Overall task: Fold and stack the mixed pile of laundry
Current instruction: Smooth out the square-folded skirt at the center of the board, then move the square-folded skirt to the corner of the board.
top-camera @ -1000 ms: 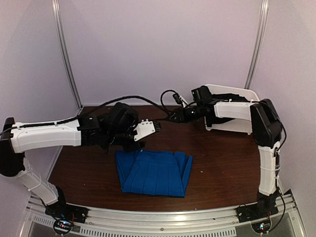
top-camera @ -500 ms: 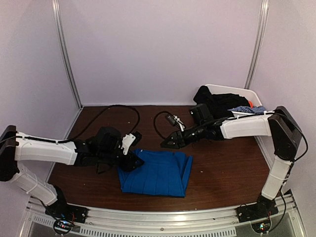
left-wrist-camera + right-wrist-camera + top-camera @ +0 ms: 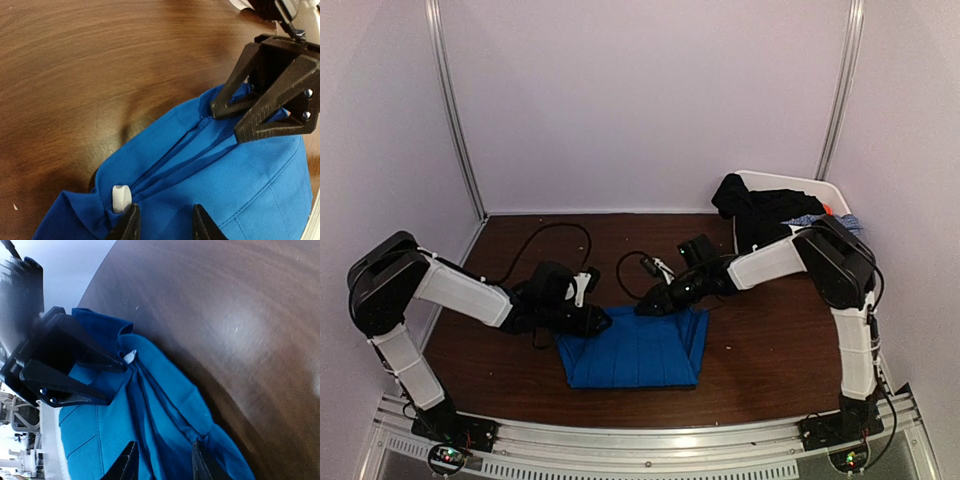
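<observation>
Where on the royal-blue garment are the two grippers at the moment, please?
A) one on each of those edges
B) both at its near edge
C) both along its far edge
C: the top view shows the left gripper and the right gripper both down on the far edge of the royal-blue garment, with nothing at its near edge.
</observation>
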Tool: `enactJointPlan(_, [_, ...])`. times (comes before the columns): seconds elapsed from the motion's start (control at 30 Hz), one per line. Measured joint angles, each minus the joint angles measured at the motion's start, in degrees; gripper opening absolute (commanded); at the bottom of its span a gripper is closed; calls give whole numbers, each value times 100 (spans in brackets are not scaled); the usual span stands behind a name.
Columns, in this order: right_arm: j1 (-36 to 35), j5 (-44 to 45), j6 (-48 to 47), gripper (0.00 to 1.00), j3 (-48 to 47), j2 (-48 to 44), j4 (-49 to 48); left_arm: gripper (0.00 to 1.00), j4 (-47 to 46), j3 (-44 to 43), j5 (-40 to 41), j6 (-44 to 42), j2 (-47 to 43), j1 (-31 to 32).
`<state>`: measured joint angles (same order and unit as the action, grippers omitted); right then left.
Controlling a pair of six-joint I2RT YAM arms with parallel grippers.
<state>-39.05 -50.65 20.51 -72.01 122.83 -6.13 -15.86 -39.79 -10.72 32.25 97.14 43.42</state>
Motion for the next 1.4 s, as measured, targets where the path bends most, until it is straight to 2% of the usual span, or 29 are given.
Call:
enactJointPlan(0.1, [31,468,-168,38,-468,186,177,45,-35,-61,103,46,133,-81])
enactJointPlan(0.2, [39,664,-227,42,-549,223,321,50,199,-181,323,-50,57,-127])
enactJointPlan(0.33, [101,874,-221,47,-551,-24,625,60,1119,-503,986,-398,-472,-160])
enactJointPlan(0.47, [310,1099,-234,48,-428,-940,789,61,1996,-1032,1794,-756,-1132,142])
enactJointPlan(0.6, [538,1193,-269,50,-146,-2120,726,62,2450,-1480,2328,-745,-1346,1051])
enactJointPlan(0.77, [872,1250,-317,53,557,-2964,678,64,3174,-2203,2785,-24,-627,2168])
enactJointPlan(0.93, [1335,1309,-310,55,1397,-3335,798,67,4288,-3436,3141,1043,863,2594])
enactJointPlan(1.03, [1534,1325,-302,56,1620,-3471,861,67,4778,-3766,3222,1521,1384,2544])
enactJointPlan(1.17, [1633,1318,-315,56,1657,-3604,835,70,4903,-3480,2977,1923,1497,2061])
enactJointPlan(1.27, [1659,1305,-315,57,1683,-3646,776,70,4586,-3261,2675,1884,1451,1530])
enactJointPlan(1.4, [1720,1263,-315,57,1731,-3644,765,71,4103,-3193,2328,1353,1451,634])
